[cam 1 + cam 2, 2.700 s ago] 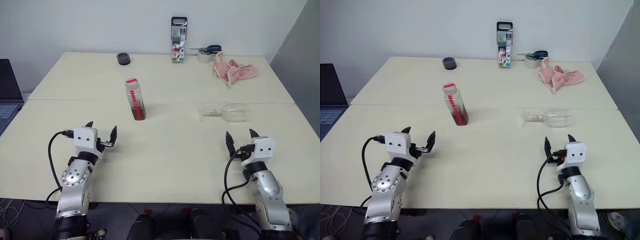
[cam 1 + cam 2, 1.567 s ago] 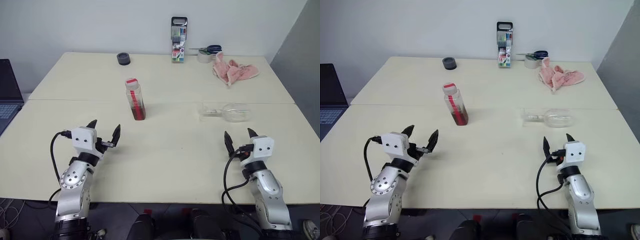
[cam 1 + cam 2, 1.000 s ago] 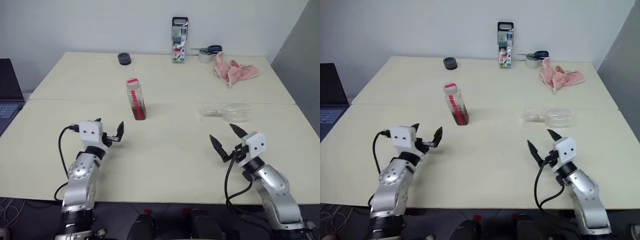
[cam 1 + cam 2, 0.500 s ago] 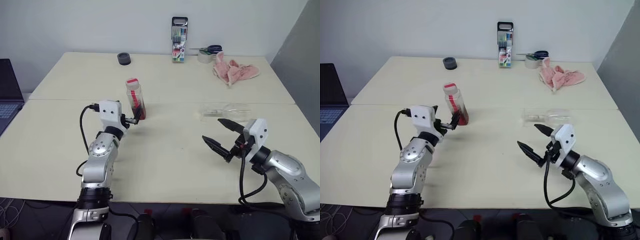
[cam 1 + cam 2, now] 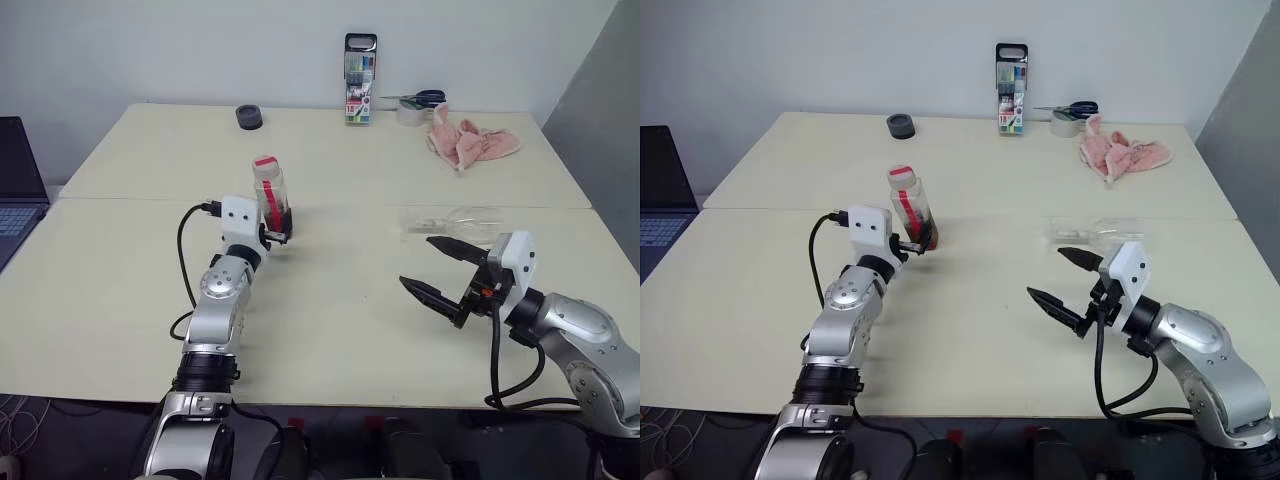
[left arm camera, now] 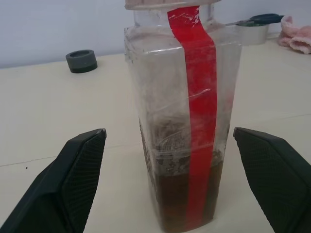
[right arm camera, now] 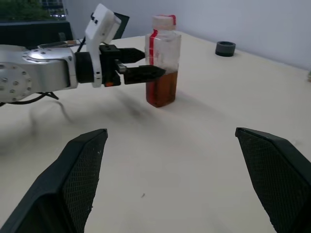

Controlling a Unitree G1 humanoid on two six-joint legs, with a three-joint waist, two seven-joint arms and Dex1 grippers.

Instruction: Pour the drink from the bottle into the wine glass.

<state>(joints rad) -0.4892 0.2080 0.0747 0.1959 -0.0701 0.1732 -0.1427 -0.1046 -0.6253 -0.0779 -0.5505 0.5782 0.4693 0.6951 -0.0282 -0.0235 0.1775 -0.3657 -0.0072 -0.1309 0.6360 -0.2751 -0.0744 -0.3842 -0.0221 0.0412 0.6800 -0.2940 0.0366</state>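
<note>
Bottle (image 5: 271,197): upright mid-table, amber drink (image 6: 187,196) low inside.
Left gripper (image 5: 917,240): spread, flanking bottle's base, not touching.
Right gripper (image 5: 442,274): spread, empty.
Wine glass (image 5: 462,219): lying sideways beyond right gripper.

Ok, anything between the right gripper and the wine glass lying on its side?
Nothing: in the left eye view, only bare table separates the open right gripper from the wine glass.

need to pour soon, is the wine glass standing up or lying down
Lying down. The wine glass rests on its side on the table, bowl toward the robot's right, foot toward the bottle, which stands upright.
</note>
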